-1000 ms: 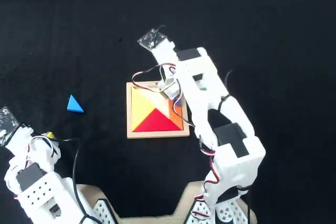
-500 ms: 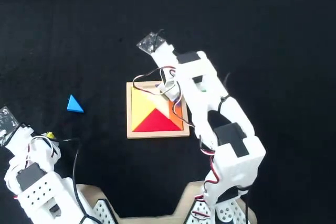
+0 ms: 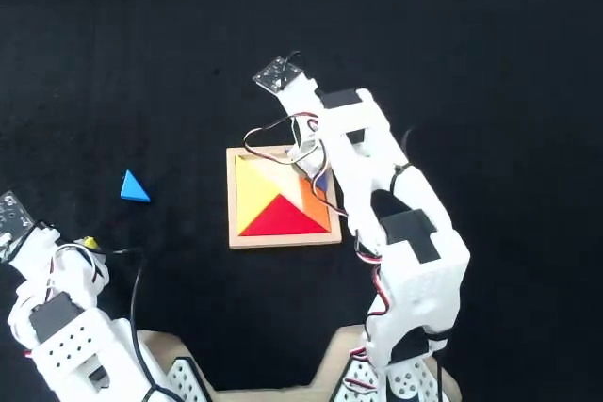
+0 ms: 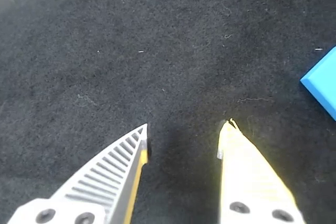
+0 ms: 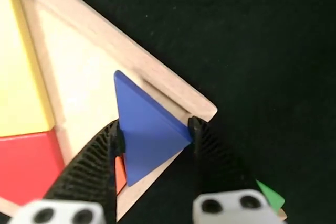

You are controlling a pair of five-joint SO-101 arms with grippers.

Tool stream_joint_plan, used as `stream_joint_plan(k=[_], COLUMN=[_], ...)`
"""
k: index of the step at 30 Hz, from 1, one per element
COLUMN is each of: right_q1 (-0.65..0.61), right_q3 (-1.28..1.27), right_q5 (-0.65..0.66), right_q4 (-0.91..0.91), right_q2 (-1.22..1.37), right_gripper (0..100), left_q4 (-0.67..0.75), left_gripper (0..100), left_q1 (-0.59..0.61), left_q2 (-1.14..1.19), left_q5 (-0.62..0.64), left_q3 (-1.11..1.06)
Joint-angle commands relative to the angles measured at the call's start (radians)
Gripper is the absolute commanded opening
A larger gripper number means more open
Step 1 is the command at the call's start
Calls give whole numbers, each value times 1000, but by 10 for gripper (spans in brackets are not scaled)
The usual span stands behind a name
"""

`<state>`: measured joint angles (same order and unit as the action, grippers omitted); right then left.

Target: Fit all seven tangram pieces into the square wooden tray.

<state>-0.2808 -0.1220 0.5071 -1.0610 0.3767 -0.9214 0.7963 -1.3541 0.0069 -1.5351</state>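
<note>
The square wooden tray (image 3: pixel 283 238) lies mid-table with a yellow triangle (image 3: pixel 251 190), a red triangle (image 3: pixel 283 217) and an orange piece (image 3: pixel 316 202) in it. My right gripper (image 5: pixel 155 127) is shut on a dark blue triangle (image 5: pixel 147 135), held over the tray's rim (image 5: pixel 105 35) at its far right corner, tilted and partly over the edge. A green piece (image 5: pixel 271 198) peeks out past one finger. A light blue triangle (image 3: pixel 135 187) lies on the cloth left of the tray. My left gripper (image 4: pixel 186 129) hovers open over bare cloth, with the light blue triangle (image 4: pixel 323 80) beside it.
Black cloth covers the table. The right arm (image 3: pixel 377 195) stretches from the front edge over the tray's right side. The left arm (image 3: pixel 57 280) stays folded at the front left corner. A wooden base (image 3: pixel 273 393) sits at the front edge.
The right arm has shifted slightly toward the tray's far right corner, keeping hold of the dark blue triangle. The left arm and the light blue triangle have not moved.
</note>
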Motion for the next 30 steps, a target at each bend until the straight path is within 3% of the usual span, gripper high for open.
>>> stream_joint_plan(k=[1,7,14,23,30], right_q1=[-31,-28,-28,-91,-34], right_q3=[53,58,64,-81,-56], right_q5=[3,5,3,2,2], right_q4=[-25,-43,-107,17,11], right_q2=[-4,-4,-94,-143,-139], right_gripper=[77,221,221,219,219], left_q4=[14,14,14,14,14], left_gripper=[217,218,218,218,218], left_q1=[-13,-13,-13,-13,-13], left_q2=[-11,-11,-11,-11,-11], left_q5=[-8,-8,-8,-8,-8], left_q3=[4,4,4,4,4])
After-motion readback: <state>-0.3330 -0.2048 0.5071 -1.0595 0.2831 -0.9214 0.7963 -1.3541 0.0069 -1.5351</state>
